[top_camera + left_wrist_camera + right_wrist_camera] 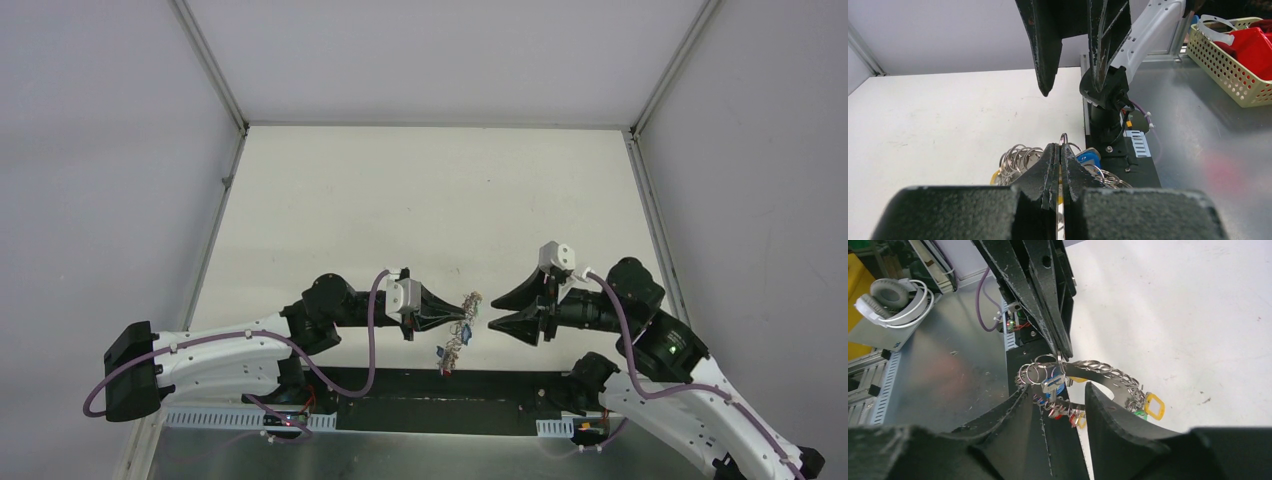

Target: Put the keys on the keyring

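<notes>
Left gripper [461, 314]: jaws pressed together on the keyring [462, 331], whose chain loop hangs from the fingertips over the middle of the table's [430, 190] near edge. A blue-tagged key [1057, 388] and a yellow-tagged key [1154, 406] are strung on the loop. Right gripper [494, 312]: jaws well apart and empty, tips facing the left gripper, just beside the loop.

Soft, even light from above leaves the white bench [430, 200] bright, nearly washed out, with only faint shadows. In the wrist views the left pincer [1058, 150] and right pincer [1057, 390] loom dark and blurred up close. The metal plate [948, 375] carries dull glare.
</notes>
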You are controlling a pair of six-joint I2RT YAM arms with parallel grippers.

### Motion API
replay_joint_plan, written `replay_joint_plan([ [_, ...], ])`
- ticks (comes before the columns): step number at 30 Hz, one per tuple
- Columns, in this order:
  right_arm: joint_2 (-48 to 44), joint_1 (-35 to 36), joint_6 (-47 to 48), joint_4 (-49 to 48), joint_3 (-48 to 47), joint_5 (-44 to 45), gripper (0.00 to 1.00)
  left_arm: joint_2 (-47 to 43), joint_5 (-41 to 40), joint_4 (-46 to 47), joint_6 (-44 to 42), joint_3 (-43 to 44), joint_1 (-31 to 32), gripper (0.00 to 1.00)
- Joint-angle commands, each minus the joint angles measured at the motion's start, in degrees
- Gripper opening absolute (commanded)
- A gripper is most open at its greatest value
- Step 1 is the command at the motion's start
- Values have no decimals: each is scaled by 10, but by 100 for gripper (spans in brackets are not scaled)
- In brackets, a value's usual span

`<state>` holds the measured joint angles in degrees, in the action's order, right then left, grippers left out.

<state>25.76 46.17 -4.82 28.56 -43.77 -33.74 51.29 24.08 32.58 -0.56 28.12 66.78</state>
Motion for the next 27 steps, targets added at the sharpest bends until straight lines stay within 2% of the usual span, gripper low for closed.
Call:
replay_joint_plan([
  [1, 20, 1, 23, -74, 8, -60, 42, -12, -1, 58, 4, 11, 4, 0],
  [8, 61, 1, 19, -116, 14, -106, 27, -7, -2, 58, 4, 14, 4, 0],
  [11, 70, 1, 18, -125, 20, -112, 27, -7, -1, 59, 4, 16, 4, 0],
  [15, 79, 1, 17, -128, 31, -106, 33, -6, -1, 60, 4, 17, 4, 0],
  [19, 84, 1, 12, -143, 42, -106, 33, -5, -1, 60, 5, 18, 4, 0],
  [22, 90, 1, 11, -148, 47, -108, 30, -5, -1, 60, 4, 19, 4, 0],
  [27, 99, 1, 14, -154, 48, -109, 18, -4, 0, 60, 4, 19, 4, 0],
])
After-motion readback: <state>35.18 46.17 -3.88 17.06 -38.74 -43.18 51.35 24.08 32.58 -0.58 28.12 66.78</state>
